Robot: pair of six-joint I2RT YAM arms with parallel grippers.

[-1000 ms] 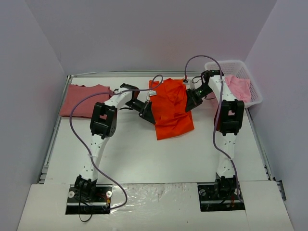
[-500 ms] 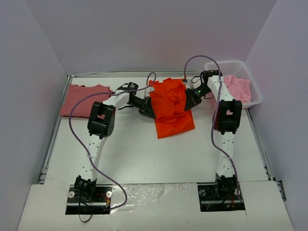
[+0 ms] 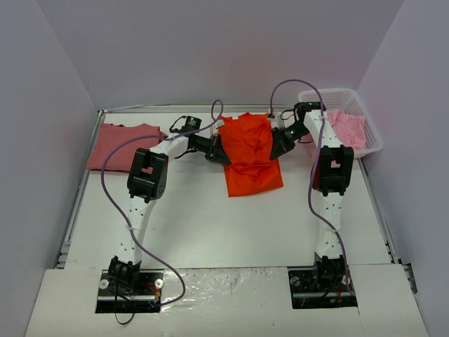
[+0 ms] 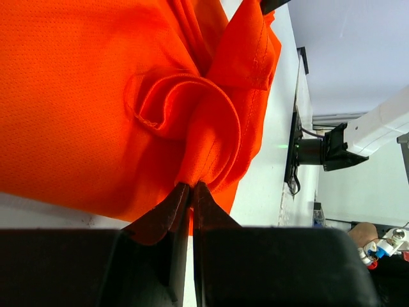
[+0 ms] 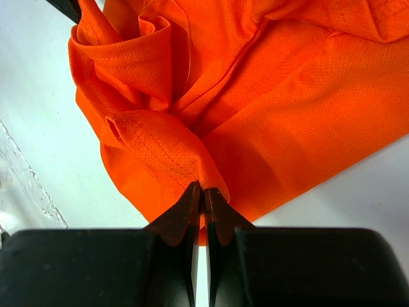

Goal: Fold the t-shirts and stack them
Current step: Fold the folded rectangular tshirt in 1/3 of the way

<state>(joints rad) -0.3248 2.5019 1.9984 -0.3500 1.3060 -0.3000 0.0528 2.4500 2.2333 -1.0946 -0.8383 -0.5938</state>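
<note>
The bright orange-red t-shirt [image 3: 249, 153] lies at the far middle of the table, held at both sides. My left gripper [image 3: 219, 149] is shut on a pinch of its left edge [image 4: 204, 144]. My right gripper [image 3: 275, 146] is shut on a pinch of its right edge [image 5: 172, 150]. The dusty rose-red t-shirt [image 3: 123, 144] lies flat at the far left. A light pink t-shirt [image 3: 345, 126] sits in the white lattice basket [image 3: 365, 116] at the far right.
The purple cables loop over both arms near the shirt. The table's back edge runs just behind the orange-red shirt. The white table surface [image 3: 231, 225] stretches between the shirt and the arm bases.
My left gripper has moved toward the back of the table with the orange-red shirt, dragging it away from the arm bases. Its shape has drawn narrower and straighter.
</note>
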